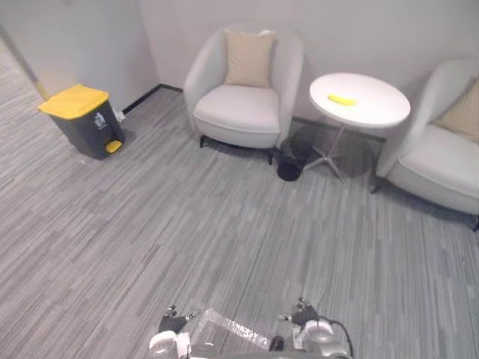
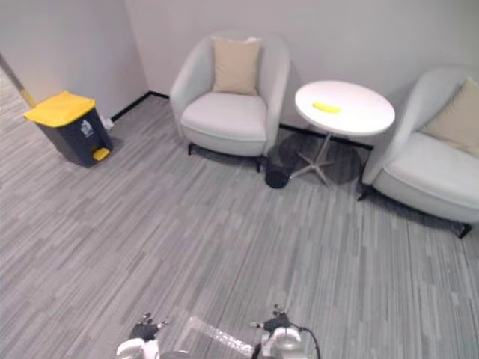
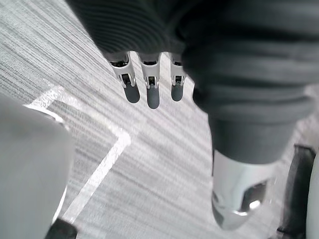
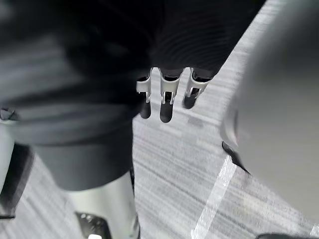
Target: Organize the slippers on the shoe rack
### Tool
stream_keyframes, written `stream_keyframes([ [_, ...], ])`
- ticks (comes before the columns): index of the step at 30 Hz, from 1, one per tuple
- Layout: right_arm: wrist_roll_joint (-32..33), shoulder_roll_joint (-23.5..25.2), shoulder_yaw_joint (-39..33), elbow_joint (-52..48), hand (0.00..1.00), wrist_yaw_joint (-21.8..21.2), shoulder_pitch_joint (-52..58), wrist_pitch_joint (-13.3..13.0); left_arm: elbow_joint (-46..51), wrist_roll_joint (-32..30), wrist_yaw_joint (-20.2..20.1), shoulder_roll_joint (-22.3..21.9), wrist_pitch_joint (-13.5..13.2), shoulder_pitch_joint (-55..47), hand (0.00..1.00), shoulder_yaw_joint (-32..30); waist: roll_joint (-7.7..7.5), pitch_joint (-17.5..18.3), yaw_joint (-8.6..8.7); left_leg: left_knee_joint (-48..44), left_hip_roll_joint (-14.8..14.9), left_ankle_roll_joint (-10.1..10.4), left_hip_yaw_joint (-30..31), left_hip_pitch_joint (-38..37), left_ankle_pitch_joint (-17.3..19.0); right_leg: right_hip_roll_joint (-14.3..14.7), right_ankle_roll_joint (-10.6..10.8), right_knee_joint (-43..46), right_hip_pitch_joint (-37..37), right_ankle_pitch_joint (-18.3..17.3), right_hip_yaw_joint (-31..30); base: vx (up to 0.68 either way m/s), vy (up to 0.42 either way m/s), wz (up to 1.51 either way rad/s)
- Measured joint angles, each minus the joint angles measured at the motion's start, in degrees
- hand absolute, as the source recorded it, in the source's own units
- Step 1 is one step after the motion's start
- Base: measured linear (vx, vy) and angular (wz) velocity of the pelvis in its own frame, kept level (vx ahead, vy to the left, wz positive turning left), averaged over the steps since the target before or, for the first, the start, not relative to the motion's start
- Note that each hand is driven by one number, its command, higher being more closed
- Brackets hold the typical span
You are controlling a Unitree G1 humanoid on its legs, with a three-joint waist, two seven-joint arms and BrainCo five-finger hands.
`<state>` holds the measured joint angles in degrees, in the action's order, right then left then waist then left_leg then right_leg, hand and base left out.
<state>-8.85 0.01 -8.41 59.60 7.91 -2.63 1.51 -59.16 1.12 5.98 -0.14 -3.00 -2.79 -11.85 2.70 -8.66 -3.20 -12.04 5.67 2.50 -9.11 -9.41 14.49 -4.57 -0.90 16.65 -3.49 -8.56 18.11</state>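
1. Grey striped carpet floor (image 1: 187, 224) runs to pale walls (image 1: 359, 30); white tape lines (image 1: 232, 327) cross it at its near edge.
2. Two pale rounded armchairs stand along the floor's far edge, the left armchair (image 1: 243, 112) and the right armchair (image 1: 438, 161), each with one beige cushion (image 1: 249, 57).
3. One round white table (image 1: 374, 112) stands between them and bears one small yellow object (image 1: 342, 99); one small black bin (image 1: 290, 163) sits by its foot.
4. One dark grey pedal bin with a yellow lid (image 1: 82, 120) stands at the floor's left edge.
5. The left hand (image 3: 153, 94) and the right hand (image 4: 165, 107) hang over the carpet, fingers straight, holding nothing.
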Motion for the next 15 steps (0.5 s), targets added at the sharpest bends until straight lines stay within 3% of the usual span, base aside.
stream_keyframes([
  [2, 0.2, -0.2, -0.7, 0.0, 0.00, 0.2, 0.5, -0.1, 0.2, 0.0, -0.1, -0.1, -0.1, 0.1, 0.00, -0.1, -0.44, -0.4, 0.07, -4.7, 1.1, 0.1, 1.1, 1.0, -0.1, 1.4, -0.1, -3.6, 2.9, 0.6, 0.4, 0.15, -0.104, 0.12],
  [4, 0.5, -0.1, -0.5, -0.2, 0.00, 0.4, 1.2, -0.2, 1.7, 0.0, -0.1, 0.1, -0.1, 0.1, 0.00, -0.3, -1.03, -0.9, -0.52, -15.9, 2.8, 0.2, 1.0, 4.7, 0.0, 2.3, -0.3, -6.6, 6.3, 1.1, 0.2, 0.09, -0.059, -0.01],
  [5, 0.6, -0.2, -0.4, -0.3, 0.00, 0.6, 1.2, -0.2, 2.8, 0.1, -0.1, -0.5, -0.1, -0.1, 0.00, -0.8, -0.33, -1.3, -0.86, -25.9, 4.3, 0.7, 0.8, 8.6, -0.7, 3.3, -0.6, -7.5, 8.0, 0.9, -0.7, 0.08, 0.035, -0.48],
  [6, 1.0, -0.3, -0.4, -0.2, 0.00, 0.8, 1.3, -0.2, 3.1, 0.1, -0.1, -0.6, -0.2, -0.2, 0.00, -0.8, -0.08, -1.6, -1.54, -31.0, 5.4, 0.2, 1.4, 10.9, 1.3, 3.7, -1.1, -7.2, 8.5, 0.4, -2.5, 0.11, 0.083, -0.76],
  [9, 2.4, -0.1, -0.5, -0.4, 0.00, 1.1, 0.9, -0.3, 4.0, 0.1, -0.1, -0.6, -0.1, -0.2, 0.00, -0.7, -0.23, -1.7, -1.78, -27.3, 3.8, 0.3, 3.2, 14.3, 5.7, 2.8, -0.9, -6.8, 8.5, -0.2, -6.7, 0.10, 0.127, -0.85],
  [11, 2.6, -0.2, -0.5, -1.5, 0.00, 1.2, 1.3, -0.2, 4.0, 0.1, 0.0, -0.7, -0.1, -0.2, 0.00, -0.5, -0.16, -1.7, -1.77, -16.2, 1.5, 1.2, 7.9, 14.7, 3.5, 2.0, 1.3, -4.7, 8.0, -1.1, -9.0, 0.10, 0.212, -0.63],
  [12, 2.6, -0.7, -0.6, -2.0, 0.00, 1.2, 1.7, -0.2, 3.7, 0.4, 0.0, -1.2, -0.2, -0.3, 0.00, -0.7, 0.84, -1.2, -1.83, -11.7, 0.9, 2.8, 10.0, 13.8, -0.8, 2.2, 2.6, -3.0, 7.5, -2.2, -10.3, 0.07, 0.199, -0.36],
  [15, 2.6, 1.0, -1.2, -2.0, 0.00, 1.1, 2.9, 0.0, 3.3, 0.2, 0.1, 0.7, -0.1, -0.5, 0.00, -0.4, -2.02, -0.1, -1.74, -8.0, -2.0, 1.5, 7.6, 11.1, -1.9, -1.0, 4.0, -4.5, 8.6, -2.1, -11.4, 0.17, 0.185, -0.15],
])
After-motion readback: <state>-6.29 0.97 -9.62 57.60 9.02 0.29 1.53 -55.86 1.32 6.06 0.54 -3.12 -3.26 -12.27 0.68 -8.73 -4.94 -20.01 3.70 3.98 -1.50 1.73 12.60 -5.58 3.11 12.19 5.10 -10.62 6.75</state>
